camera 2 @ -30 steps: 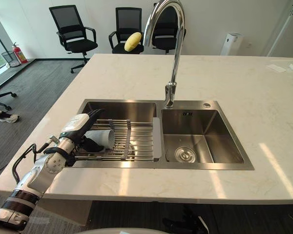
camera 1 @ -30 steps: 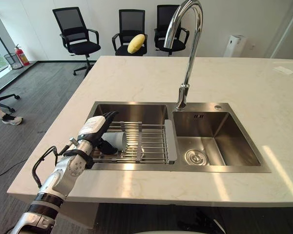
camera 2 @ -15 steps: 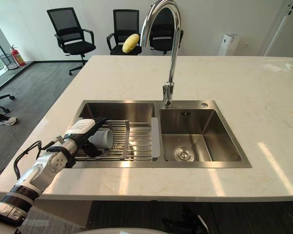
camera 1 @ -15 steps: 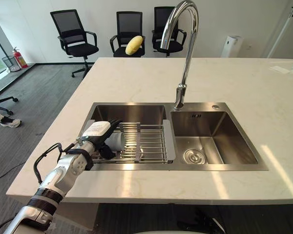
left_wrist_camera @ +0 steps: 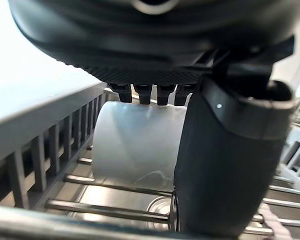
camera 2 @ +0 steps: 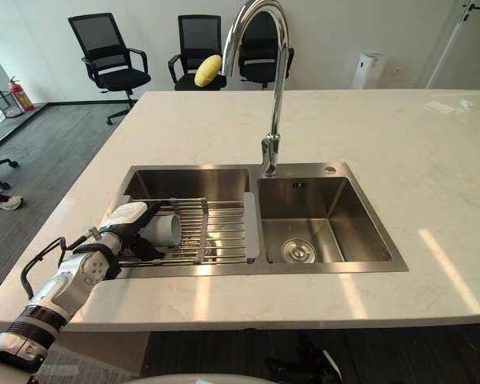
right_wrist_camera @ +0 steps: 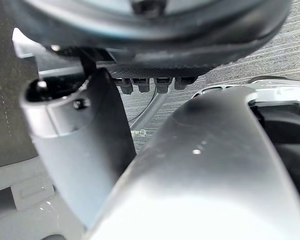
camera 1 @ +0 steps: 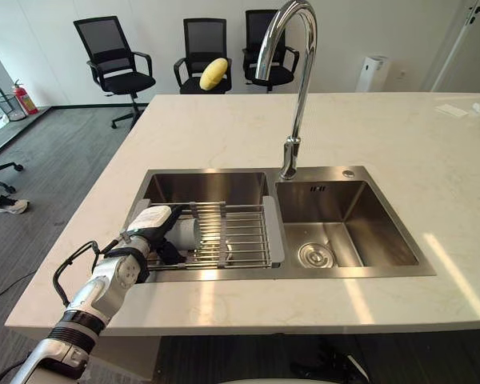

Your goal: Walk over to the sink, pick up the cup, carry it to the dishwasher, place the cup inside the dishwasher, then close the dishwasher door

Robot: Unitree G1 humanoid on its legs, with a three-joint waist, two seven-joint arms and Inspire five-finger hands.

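Surface: pale veined stone countertop, an island with open room on its far side.
Set into it: a steel double sink, with a tall arched chrome faucet standing at the divide between the basins. The right basin is bare steel with a round drain.
Over the left basin: a wire drying rack spanning it from side to side.
Cup: grey, lying on its side at the rack's left end.
Left hand: reaching in over the sink's left rim, right up against the cup. I cannot tell whether it has taken a grip.

Room: grey carpeted floor and a white wall. Three black office chairs stand in a row along it, one carrying a yellow oblong object. A red fire extinguisher stands at the far left, and a white floor appliance to the right of the chairs. A person's shoe shows at the left edge.

Left wrist view adds: the cup's rounded side close up, resting on the rack's bars with the steel basin below them.
Right wrist view adds: the right hand hanging over the carpet, its state unreadable.
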